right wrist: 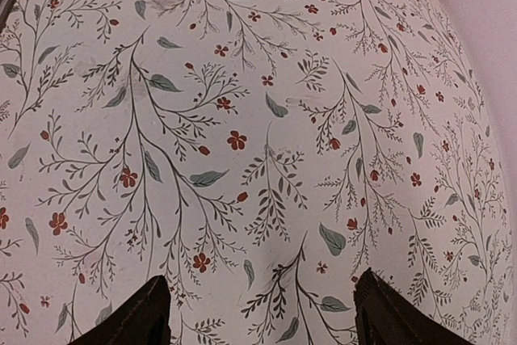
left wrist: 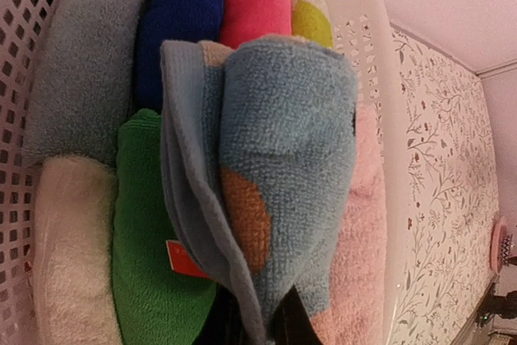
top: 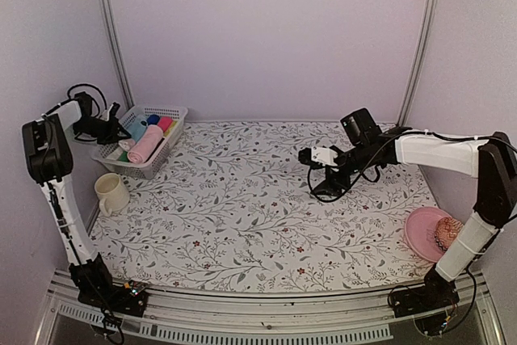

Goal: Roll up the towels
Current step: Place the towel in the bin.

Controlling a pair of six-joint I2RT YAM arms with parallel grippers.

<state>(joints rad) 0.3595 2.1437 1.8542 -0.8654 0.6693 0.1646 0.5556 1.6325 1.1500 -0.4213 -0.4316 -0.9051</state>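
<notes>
Left wrist view: left jaws pinch the rolled blue towel (left wrist: 283, 159) over the basket (left wrist: 367, 46); pink towel (left wrist: 367, 232), seemingly rolled, lies inside. Right jaws gape empty above the worktop (right wrist: 242, 119). Probably only the drop remains.

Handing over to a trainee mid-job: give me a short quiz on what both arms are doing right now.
1. True or false: the right pincer is shut on a towel.
2. The left pincer holds: A) cream mug, B) light blue terry towel with orange patch, C) round pink plate.
3. Which container lies below the left pincer?
Key: 1 false, it is open and empty over the floral tablecloth; 2 B; 3 the white perforated plastic basket.
</notes>
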